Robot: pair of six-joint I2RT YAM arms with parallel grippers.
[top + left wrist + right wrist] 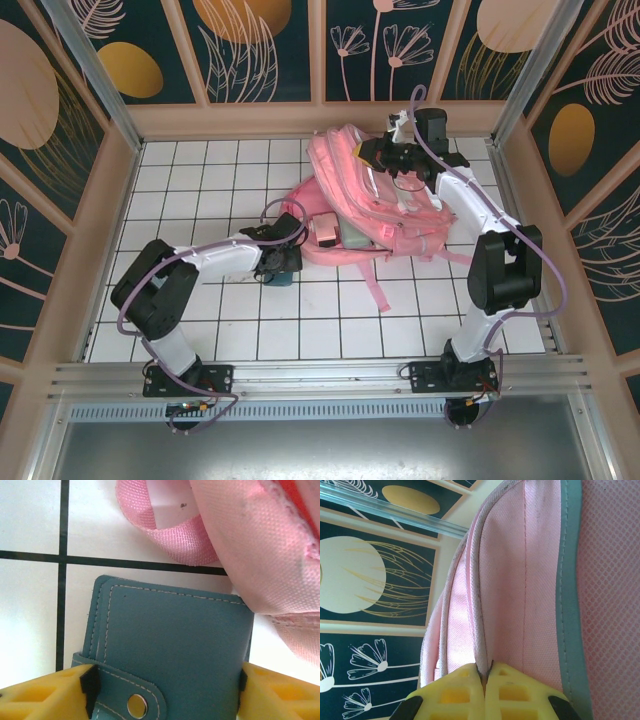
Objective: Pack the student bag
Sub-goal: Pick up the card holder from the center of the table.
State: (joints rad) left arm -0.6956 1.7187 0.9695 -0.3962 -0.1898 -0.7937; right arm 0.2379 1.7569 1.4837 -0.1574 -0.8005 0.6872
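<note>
student bag (400, 215) long axis diagonal, far-left to near-right; right end effector (485, 672) pinches it; left end effector (166, 680) closing around wallet (170, 630)

Table top (200, 310): white tiles, thin black grid lines, evenly lit.
Back wall (260, 50): dark teal panels, gold ovals, pale pink line-drawn flowers and leaves.
Side walls (40, 150): same teal panels, large cream and gold discs, feathery leaf outlines.
Frame (319, 55): pale peach posts between panels, matching ledge around the tiles.
Corner struts (93, 70): slanted silvery bars at both back corners.
Rail (330, 373): grooved aluminium, across the near edge.
Front plate (300, 450): dull grey metal sheet below the rail.
Light: bright, soft, faint shadows.
</note>
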